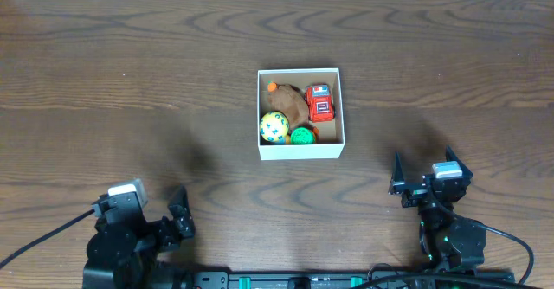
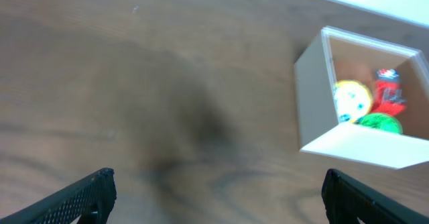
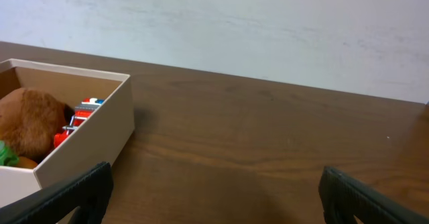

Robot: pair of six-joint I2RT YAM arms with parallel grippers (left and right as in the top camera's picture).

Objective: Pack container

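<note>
Container holds toys on wooden table.

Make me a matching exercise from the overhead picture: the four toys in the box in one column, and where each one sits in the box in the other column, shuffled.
Things:
1. red truck
2. spotted yellow ball
3. green ball
4. brown plush toy

Places in the container, overhead view (near means the robot's side):
A. against the near wall, about midway
B. right side, toward the far corner
C. middle, reaching toward the far left corner
D. near left corner

Pairs: 1-B, 2-D, 3-A, 4-C.
</note>
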